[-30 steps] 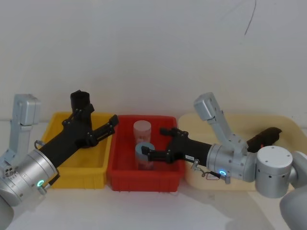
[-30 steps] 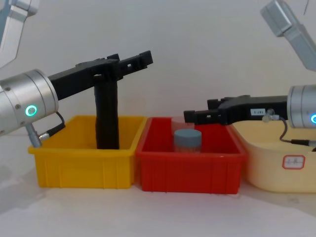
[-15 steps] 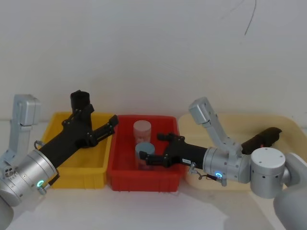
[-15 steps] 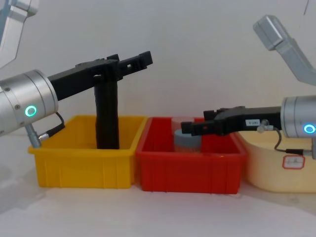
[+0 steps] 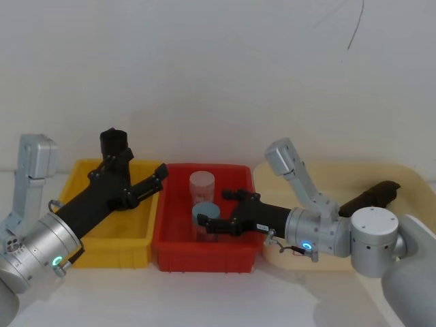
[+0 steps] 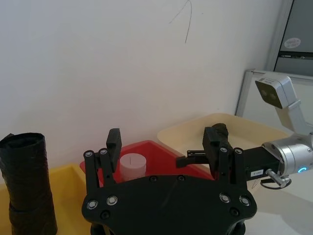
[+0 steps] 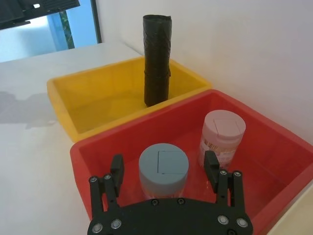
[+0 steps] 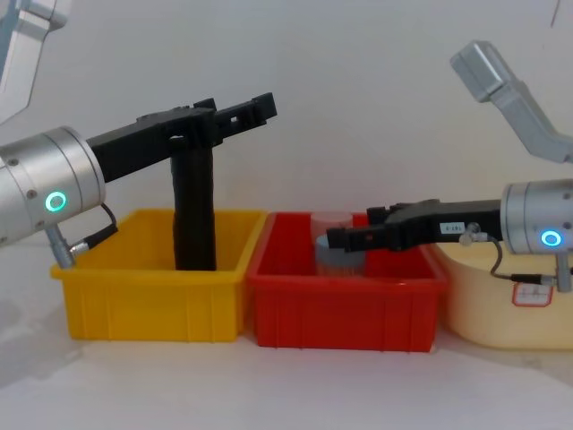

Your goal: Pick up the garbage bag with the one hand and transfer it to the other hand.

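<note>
Behind the left pincer (image 8: 242, 112) (open), garbage bag (image 8: 194, 210) partly hidden.

Black garbage bag (image 8: 194, 208), yellow bin (image 8: 152, 296), red bin (image 8: 345, 305), cream tray (image 8: 501, 305)

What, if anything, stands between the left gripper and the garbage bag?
Nothing visible. The bag stands upright in the yellow bin, close beside the open left gripper, outside its fingers. The right gripper, open, hangs over the red bin, around the blue-lidded jar.

White table (image 8: 269, 385), yellow bin (image 8: 152, 305), red bin (image 8: 345, 309), cream tray (image 8: 501, 305) side by side
</note>
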### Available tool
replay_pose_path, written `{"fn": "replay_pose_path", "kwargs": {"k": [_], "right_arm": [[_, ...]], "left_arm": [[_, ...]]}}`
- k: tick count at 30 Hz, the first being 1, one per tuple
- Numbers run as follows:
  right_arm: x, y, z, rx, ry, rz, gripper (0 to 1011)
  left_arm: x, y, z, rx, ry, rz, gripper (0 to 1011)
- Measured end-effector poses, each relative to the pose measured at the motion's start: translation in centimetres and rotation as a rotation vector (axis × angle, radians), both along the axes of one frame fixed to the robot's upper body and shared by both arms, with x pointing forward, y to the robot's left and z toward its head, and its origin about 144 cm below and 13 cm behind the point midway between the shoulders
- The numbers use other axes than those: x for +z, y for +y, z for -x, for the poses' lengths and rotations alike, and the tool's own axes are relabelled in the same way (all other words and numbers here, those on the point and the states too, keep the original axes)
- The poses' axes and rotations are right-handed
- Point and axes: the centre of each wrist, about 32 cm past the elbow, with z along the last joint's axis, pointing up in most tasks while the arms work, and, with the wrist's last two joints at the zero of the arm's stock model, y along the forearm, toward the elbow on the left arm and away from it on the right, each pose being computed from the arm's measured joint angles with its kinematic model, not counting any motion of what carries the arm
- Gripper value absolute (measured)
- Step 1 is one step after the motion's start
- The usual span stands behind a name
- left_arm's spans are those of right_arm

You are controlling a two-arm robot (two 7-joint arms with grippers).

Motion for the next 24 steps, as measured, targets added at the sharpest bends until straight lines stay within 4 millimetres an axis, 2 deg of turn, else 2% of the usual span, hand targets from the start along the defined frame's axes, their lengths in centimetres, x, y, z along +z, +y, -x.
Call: {"fn": "replay_pose_path", "kwargs": {"k": [24], "right_arm": [[-0.8, 0.6, -1.3, 0.001, 0.035, 0.023, 1001]], "left_arm": [[0.0, 0.0, 0.0, 0.000, 0.000, 0.000, 1002]]}}
